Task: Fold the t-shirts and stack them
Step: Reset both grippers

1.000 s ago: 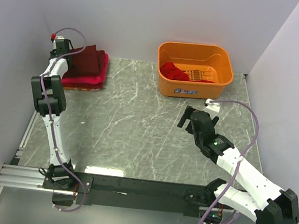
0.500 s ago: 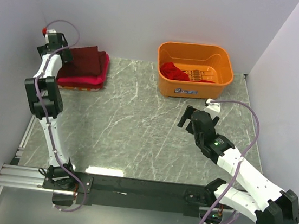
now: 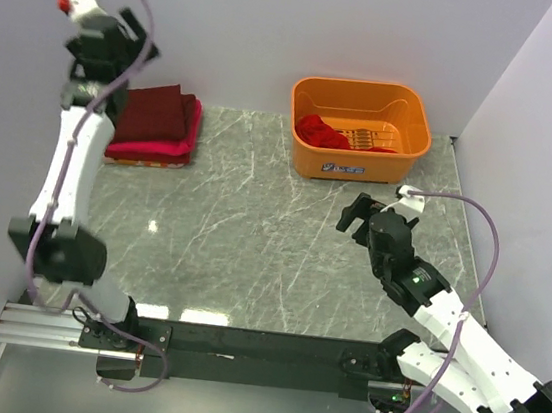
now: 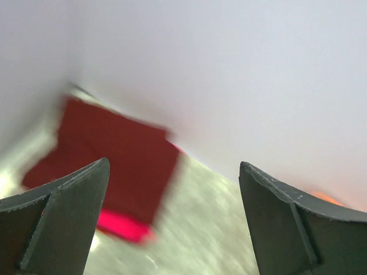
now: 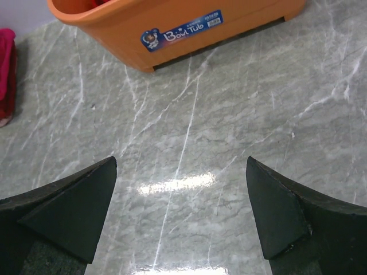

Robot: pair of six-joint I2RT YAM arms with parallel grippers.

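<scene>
Both the left fingers (image 4: 63, 220) and right fingers (image 5: 66, 215) gaped wide, empty. Beyond the right pair, lifting the red t-shirt (image 3: 321, 129) might drag the basket (image 5: 258, 14).

Maroon t-shirt (image 3: 154, 113); pink-red t-shirt (image 3: 154, 152); bright red t-shirt (image 3: 320, 129); orange basket (image 3: 362, 165); grey white-veined table (image 3: 252, 236).

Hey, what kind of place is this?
Likely a robot test cell, not a home: plain white walls box in a marble-look table, with the left arm and right arm bolted at its near edge.
</scene>
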